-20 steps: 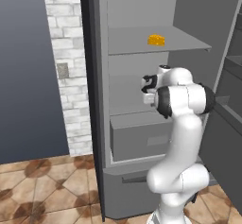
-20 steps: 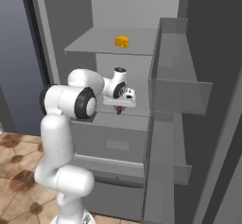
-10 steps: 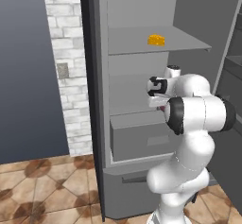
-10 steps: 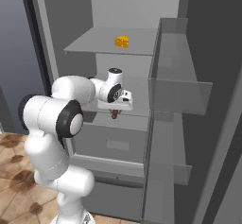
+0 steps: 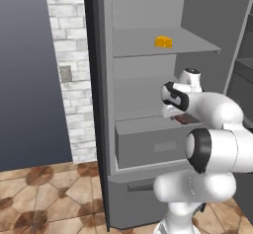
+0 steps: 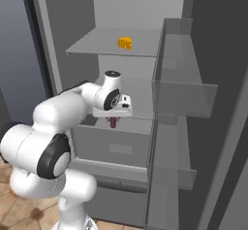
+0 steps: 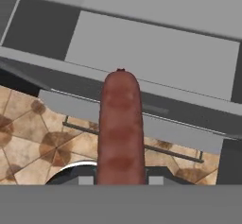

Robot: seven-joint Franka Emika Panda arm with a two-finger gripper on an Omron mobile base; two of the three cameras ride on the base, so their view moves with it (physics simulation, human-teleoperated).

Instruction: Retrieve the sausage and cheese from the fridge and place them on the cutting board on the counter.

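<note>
Yellow cheese [image 5: 163, 42] on fridge [image 5: 148, 144] shelf

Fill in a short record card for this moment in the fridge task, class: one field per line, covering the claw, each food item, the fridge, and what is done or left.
claw: shut on the sausage, in front of the open fridge, above the drawer
sausage: reddish-brown, held at one end, sticking out from the claw
cheese: yellow-orange wedge, lying on the upper shelf, untouched
fridge: door open, grey shelves and drawer showing
drawer: closed
done: sausage picked up
left: sausage to the cutting board; cheese to fetch
</note>
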